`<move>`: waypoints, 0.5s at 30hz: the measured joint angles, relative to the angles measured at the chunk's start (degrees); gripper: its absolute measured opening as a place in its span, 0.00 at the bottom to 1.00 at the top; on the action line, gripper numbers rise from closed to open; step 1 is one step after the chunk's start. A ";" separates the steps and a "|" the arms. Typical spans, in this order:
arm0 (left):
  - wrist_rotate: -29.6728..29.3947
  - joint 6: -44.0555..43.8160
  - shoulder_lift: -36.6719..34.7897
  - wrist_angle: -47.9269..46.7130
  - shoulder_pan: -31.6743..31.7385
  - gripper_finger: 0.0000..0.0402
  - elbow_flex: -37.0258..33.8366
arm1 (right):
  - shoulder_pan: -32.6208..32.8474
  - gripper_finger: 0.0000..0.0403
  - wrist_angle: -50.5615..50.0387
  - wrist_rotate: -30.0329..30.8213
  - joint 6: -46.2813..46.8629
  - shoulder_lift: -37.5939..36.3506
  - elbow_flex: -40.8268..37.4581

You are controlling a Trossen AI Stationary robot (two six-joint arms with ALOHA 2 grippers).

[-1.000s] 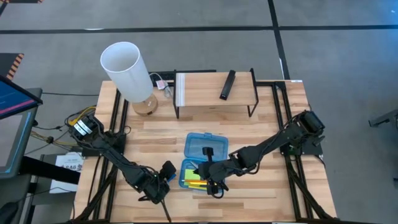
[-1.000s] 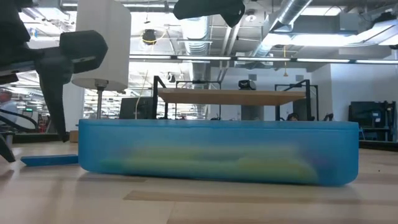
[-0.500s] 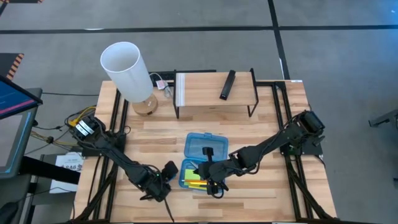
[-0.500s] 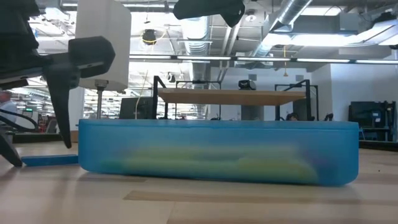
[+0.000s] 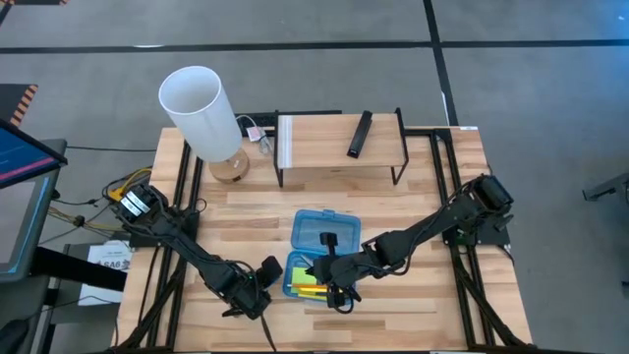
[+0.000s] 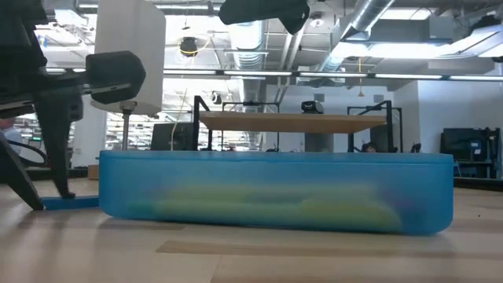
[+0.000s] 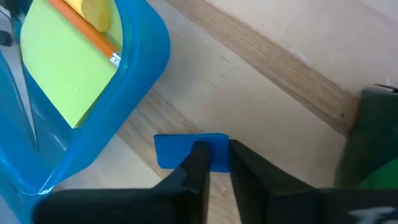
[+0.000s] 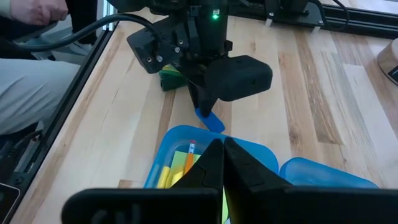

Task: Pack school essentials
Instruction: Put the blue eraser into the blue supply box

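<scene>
Left hand [image 7: 214, 163] is down at the table [image 5: 413, 211] just beside the blue plastic case [image 7: 134, 81], its two fingers nearly together and standing over the small blue eraser [image 7: 191, 151], which lies flat on the wood outside the case wall. From the left wrist view the fingertips seem to touch the eraser's near edge, but whether they have a real pinch on it I cannot tell. The low view shows the same hand [image 6: 49, 169] planted on the thin blue slab [image 6: 69, 203] at the case's end. Inside the case [image 5: 313, 276] already lie the green sticky-note pad [image 7: 65, 68], an orange pencil [image 7: 87, 34] and a yellow stick [image 7: 98, 11]. Right hand [image 8: 222, 163] hovers over the case with its fingers pressed together and nothing between them. The main risk, as I judge it, is the eraser's flatness: fingers closing on so low a piece may slide over its top or push it along the wood instead of lifting it. A shallow pinch at one edge could also let it tilt and drop short of the case. With the case so near, a lift that swings wide might knock its wall and shift the items inside. The two hands work close together, so a carry over the case could meet the right one.
</scene>
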 joint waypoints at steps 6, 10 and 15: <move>-0.30 -1.24 0.00 -0.12 -0.01 0.02 0.04 | 0.00 0.05 0.01 0.00 0.02 0.00 0.00; -0.45 -2.26 0.29 -1.80 -0.11 0.00 1.49 | 0.00 0.05 0.01 0.00 0.00 0.00 0.00; -0.09 -5.14 0.74 -6.97 -0.02 0.00 5.59 | 0.00 0.04 0.03 0.00 0.00 0.00 0.00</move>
